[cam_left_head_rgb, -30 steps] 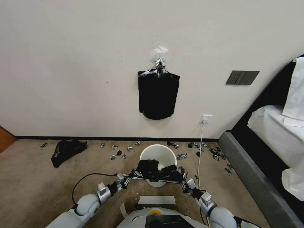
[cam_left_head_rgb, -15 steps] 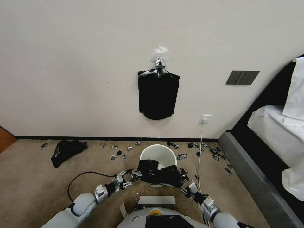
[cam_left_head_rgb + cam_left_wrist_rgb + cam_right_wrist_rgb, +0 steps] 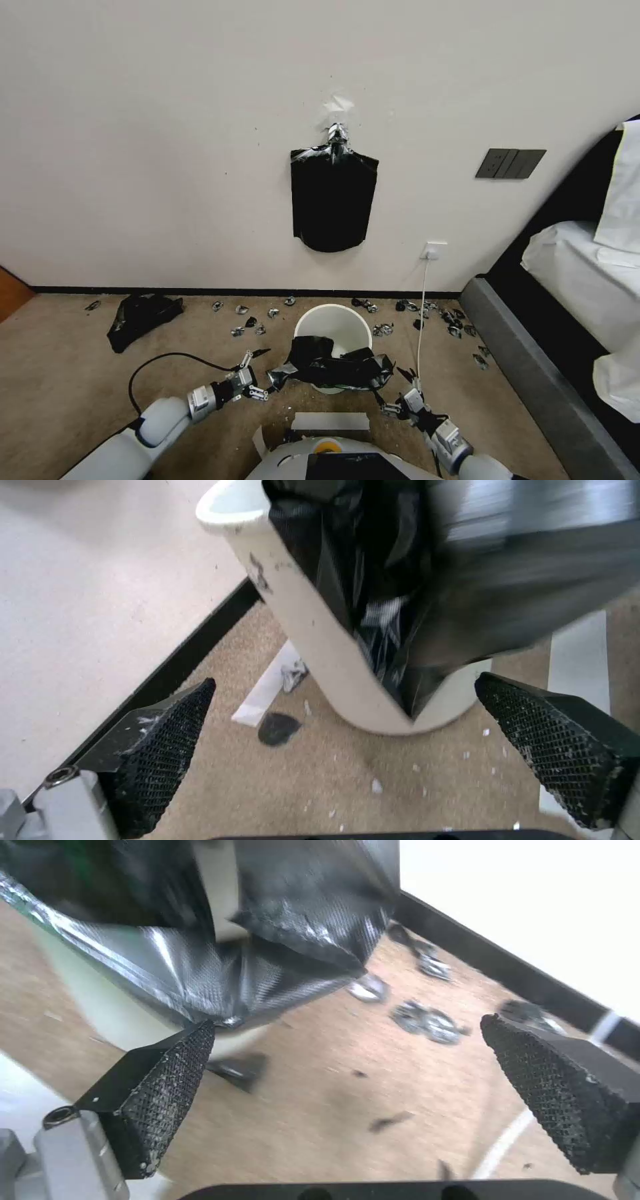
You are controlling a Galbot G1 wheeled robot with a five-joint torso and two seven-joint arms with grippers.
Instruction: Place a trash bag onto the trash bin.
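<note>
The cream-white trash bin stands on the carpet near the wall. The black trash bag hangs crumpled over its near rim, partly inside and partly down the front wall. My left gripper is open, just left of the bag and apart from it. My right gripper is open too, low on the bag's right side. In the left wrist view the bin and bag lie beyond the spread left gripper. In the right wrist view the bag covers the bin ahead of the right gripper.
A flat black sheaf hangs from a silver clip on the wall. A squashed black heap lies at the left on the floor. Foil scraps litter the baseboard. A white cable runs down near the bed frame.
Both grippers have opened, let go of the bag and drawn back toward me and outward. The bag has slackened and now hangs on the bin's near rim.
</note>
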